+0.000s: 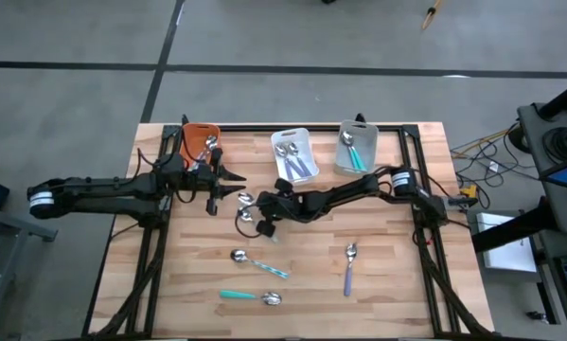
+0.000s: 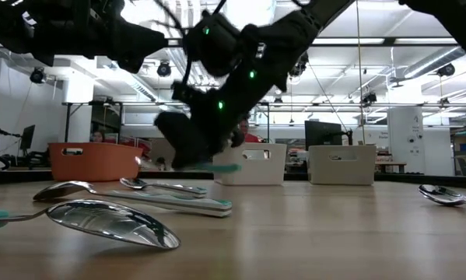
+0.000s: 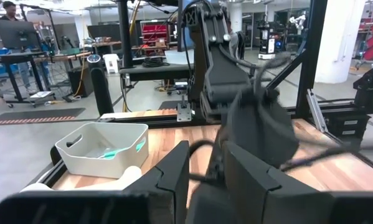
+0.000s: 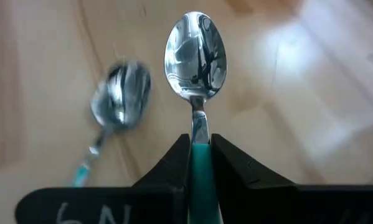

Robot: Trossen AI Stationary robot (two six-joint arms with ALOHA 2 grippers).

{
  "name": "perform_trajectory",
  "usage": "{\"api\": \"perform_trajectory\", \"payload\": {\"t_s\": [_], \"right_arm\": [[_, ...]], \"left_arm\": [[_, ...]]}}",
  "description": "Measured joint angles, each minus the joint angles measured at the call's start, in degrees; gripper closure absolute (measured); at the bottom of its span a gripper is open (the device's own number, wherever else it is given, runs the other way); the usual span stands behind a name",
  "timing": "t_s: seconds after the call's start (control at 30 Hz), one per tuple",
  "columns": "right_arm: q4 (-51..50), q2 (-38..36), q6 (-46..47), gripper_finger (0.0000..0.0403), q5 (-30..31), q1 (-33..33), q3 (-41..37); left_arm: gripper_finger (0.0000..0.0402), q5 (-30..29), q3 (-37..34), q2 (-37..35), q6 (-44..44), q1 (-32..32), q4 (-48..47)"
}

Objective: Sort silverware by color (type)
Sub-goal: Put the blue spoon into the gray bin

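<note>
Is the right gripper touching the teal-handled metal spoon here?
Touching. The right wrist view shows the right gripper with both dark fingers pressed against the teal-handled metal spoon, its handle pinched between them.

A dark gripper (image 2: pixel 205 152) hangs above the table (image 2: pixel 334 233), holding a teal handle (image 2: pixel 221 166); spoons (image 2: pixel 112 220) lie in front.

right arm: reaches in from the 3 o'clock side of the tabletop (image 1: pixel 397 275) toward its centre, forearm angled low, wrist turned toward 9 o'clock. right end effector (image 4: pixel 200 144): fingers (image 4: pixel 174 163) pinched on the teal handle of a spoon (image 4: pixel 195 56), bowl pointing forward, raised clear of the wood.

left arm: stretched in from 9 o'clock, held level. left end effector (image 1: pixel 228 185): near 11 o'clock of centre, fingers narrowly parted, nothing seen between them.
</note>
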Motion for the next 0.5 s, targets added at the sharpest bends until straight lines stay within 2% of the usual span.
{"api": "perform_trajectory", "payload": {"t_s": [0.27, 0.5], "right_arm": [[-3.47, -6.27, 3.33, 0.037, 0.18, 0.0, 0.06], [-17.68, -16.0, 15.3, 0.037, 1.27, -2.59, 0.08]], "left_arm": [[0.0322, -0.02, 0.0, -0.03, -1.73, 0.01, 0.89], [0.0322, -0.02, 0.04, -0.28, -2.01, 0.0, 1.46]]}}
